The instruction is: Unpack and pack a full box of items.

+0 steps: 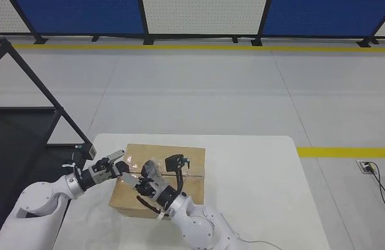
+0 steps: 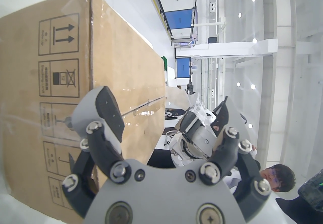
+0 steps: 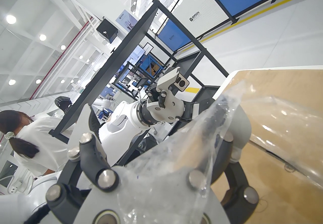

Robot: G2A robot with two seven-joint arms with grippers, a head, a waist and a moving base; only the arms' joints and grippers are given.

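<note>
Box (image 1: 180,156) sits shut on the white counter (image 1: 255,187) in the top view, toward the robot's side, with both arms at its near left corner. The left pincer (image 1: 119,167) hangs just off the box's left end. The right pincer (image 1: 145,178) is over the top panel with a crumpled clear film (image 1: 149,167) on it, apparently sealing tape peeled away to free the flaps. From the left wrist, the left pincer (image 2: 166,114) stands wide open and holds nothing. It faces along the box's printed side and top, probably ready to take the film or lift a flap. The taped seam (image 2: 149,105) runs across the top, glossy with film, and beyond it the right pincer (image 2: 194,129) carries the bunched plastic. From the right wrist, the right pincer (image 3: 162,114) has its fingers spread apart. The film (image 3: 277,119) is draped over one of them and trails back over the gripper's own palm, so it seems to cling rather than be pinched, though a true grip cannot be confirmed. Unpacking looks barely begun, with the flaps not yet raised.
</note>
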